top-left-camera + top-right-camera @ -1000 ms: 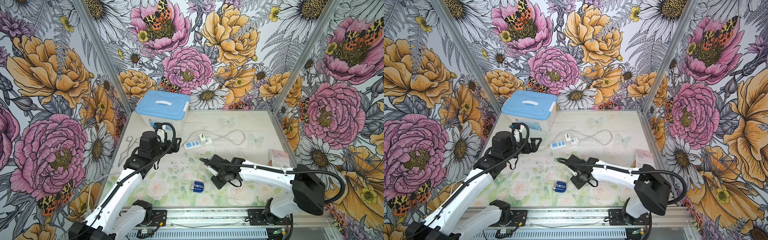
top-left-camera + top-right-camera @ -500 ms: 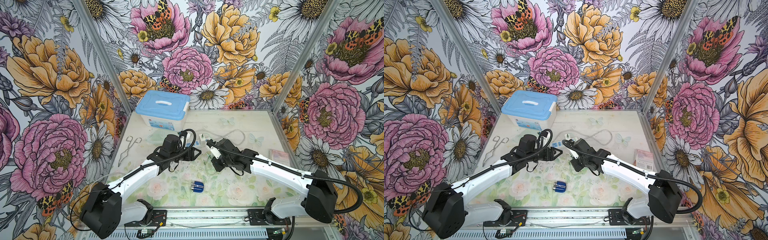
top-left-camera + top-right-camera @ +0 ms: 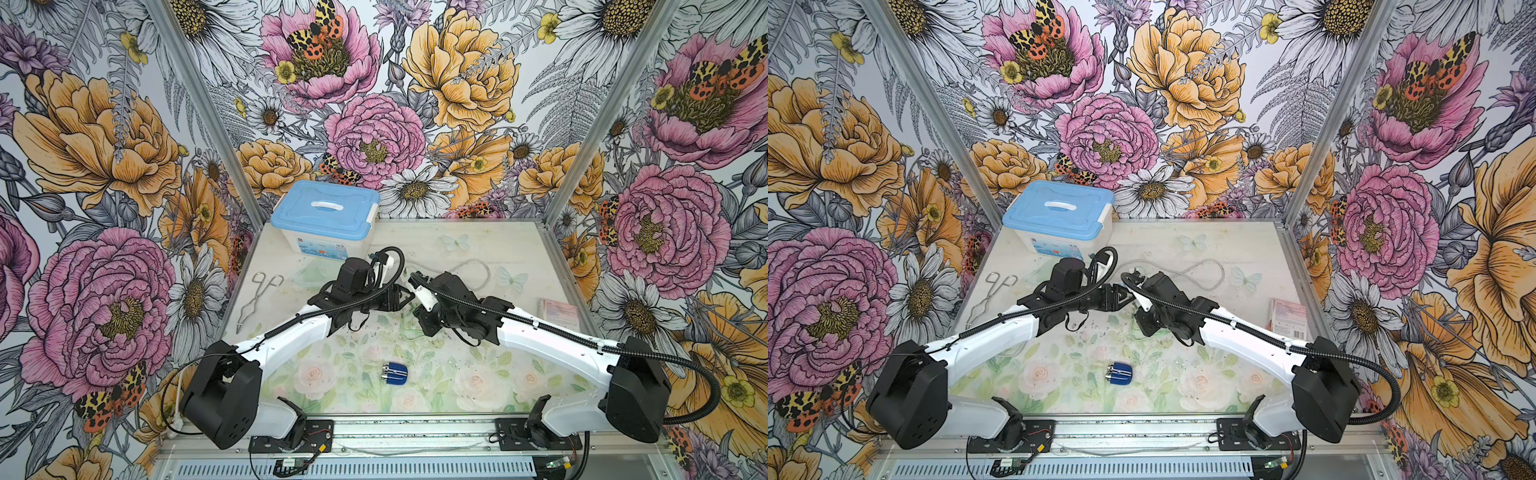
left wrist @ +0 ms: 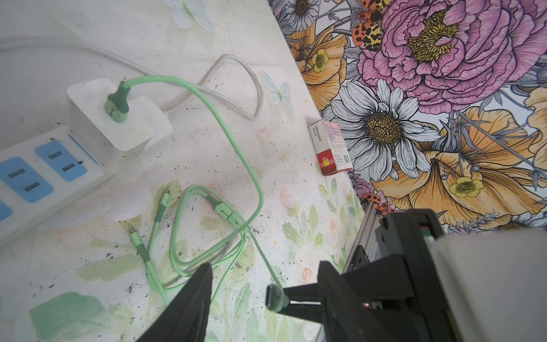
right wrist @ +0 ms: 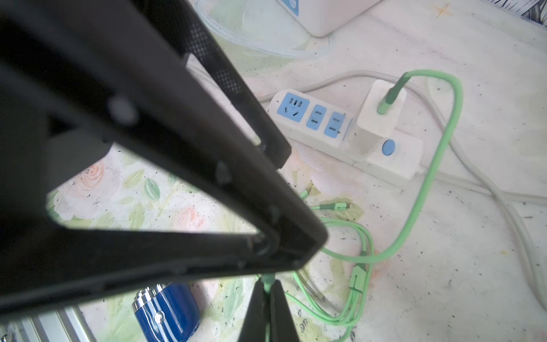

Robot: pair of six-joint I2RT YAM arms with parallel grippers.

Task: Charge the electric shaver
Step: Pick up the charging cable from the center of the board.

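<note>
Right end effector (image 5: 268, 285): I am pinching its jaws shut on the green plug (image 4: 276, 297) at the free end of the green charging cable (image 4: 238, 139), carrying it well above the bench (image 3: 478, 249).
Left end effector (image 4: 266, 266): I am holding it part open, one jaw on either side of that plug. A clear gap is showing beside the plug, and I cannot make out any contact.
Meeting point: both end effectors are hovering nose to nose over the middle of the bench, above the loose coils of the cable.
Electric shaver (image 3: 395, 373): it is lying on its side near the front edge, between my two arm bases. Its silver head is pointing toward my left arm's side, and it is sitting apart from the cable and from both end effectors.
Charger adapter (image 4: 106, 118): it is sitting plugged into one end of the white power strip (image 5: 307, 118), with the green cable running out of its top.
Spare connectors (image 4: 164, 201): two more green tips are lying on the bench just beside the coils.
Rear left corner: a storage box with a blue lid (image 3: 324, 212) is filling it.
Left edge: metal tongs (image 3: 259, 299) are lying along it.
Right edge: a small red-and-white carton (image 3: 559, 309) is lying near the wall.
Open room: bare bench is stretching across the rear right, and along the front on either side of the shaver.
</note>
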